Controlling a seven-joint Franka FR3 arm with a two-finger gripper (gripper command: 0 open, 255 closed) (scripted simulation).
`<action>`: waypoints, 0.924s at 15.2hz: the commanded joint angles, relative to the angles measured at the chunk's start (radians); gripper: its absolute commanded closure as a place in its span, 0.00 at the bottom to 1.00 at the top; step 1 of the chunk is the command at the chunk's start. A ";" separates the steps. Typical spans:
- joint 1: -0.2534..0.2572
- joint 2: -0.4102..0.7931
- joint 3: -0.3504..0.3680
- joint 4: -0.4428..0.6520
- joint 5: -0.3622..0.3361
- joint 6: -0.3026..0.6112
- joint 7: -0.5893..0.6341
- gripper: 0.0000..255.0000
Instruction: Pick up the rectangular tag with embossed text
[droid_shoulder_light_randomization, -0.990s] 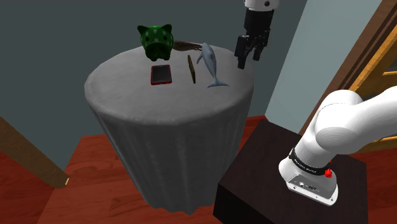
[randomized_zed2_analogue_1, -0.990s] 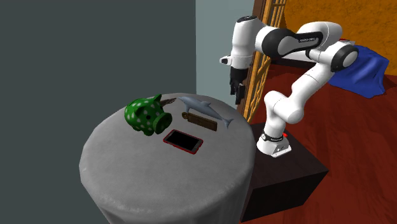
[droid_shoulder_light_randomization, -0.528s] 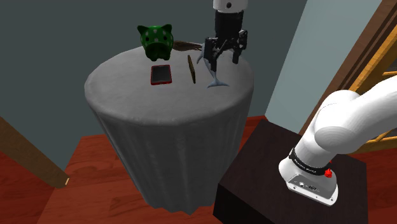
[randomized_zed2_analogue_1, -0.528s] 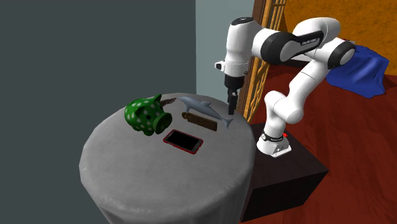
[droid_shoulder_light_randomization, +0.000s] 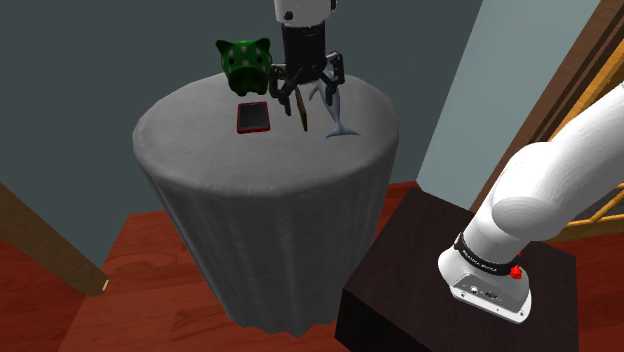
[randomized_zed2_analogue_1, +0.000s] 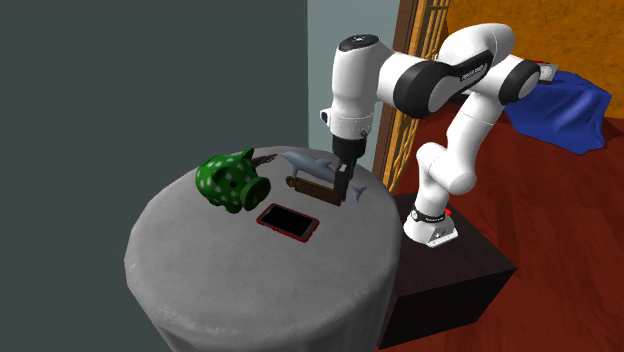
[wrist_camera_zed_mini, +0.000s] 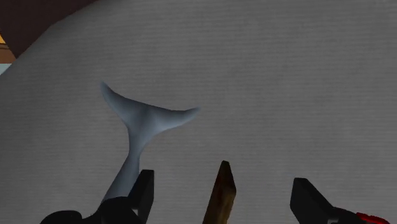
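Observation:
The tag is a narrow brown rectangle standing on its long edge on the round grey-draped table, between a red-edged phone and a grey dolphin figure. My gripper hangs open just above the tag's near end, pointing down. In the second exterior view the gripper is low over the right end of the tag. In the wrist view the tag lies between my spread fingers, touching neither, and the gripper holds nothing.
The grey dolphin lies right beside the tag, its tail close to one finger. The phone is on the tag's other side. A green spotted piggy bank stands at the table's far edge. The dark stand sits beside the table.
The gripper has swung from beyond the table's edge, over the dolphin, to above the tag, and has come lower. It has stayed open. Nothing on the table has moved.

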 joint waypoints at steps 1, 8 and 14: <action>-0.002 0.019 0.007 -0.004 -0.005 0.021 0.021 0.00; 0.000 0.016 0.011 -0.081 -0.002 0.096 0.022 0.00; 0.000 0.016 0.010 -0.082 -0.002 0.096 0.021 1.00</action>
